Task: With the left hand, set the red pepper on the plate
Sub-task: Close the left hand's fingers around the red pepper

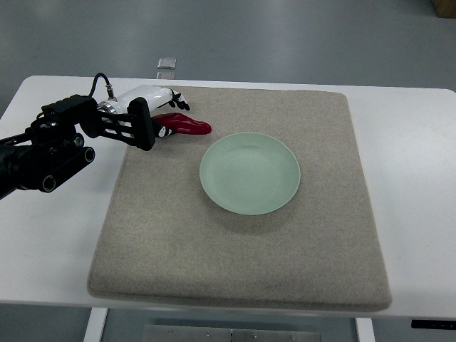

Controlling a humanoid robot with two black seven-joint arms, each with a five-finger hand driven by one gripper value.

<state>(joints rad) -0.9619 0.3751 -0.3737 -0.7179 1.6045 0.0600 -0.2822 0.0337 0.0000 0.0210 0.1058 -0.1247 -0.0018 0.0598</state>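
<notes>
One target: red pepper (184, 125), lying on its side on beige mat (242, 214), just left of and above plate (249, 173), not touching it.
Plate: pale green, empty, mid-mat, on white table (413, 199).
L hand: left hand (165, 107) sits at pepper's stem end, fingers on its far side; prob. closing on it, but firm grip or just contact — can't tell.
R arm: not seen.
Handling (est.): light, fairly stiff, glossy skin so likely slippery; tapered, may roll.
Grip spot: thicker stem-end body, fingers across its width, not the thin tip.
Risk: squeezes out sideways if pinched near taper.
</notes>
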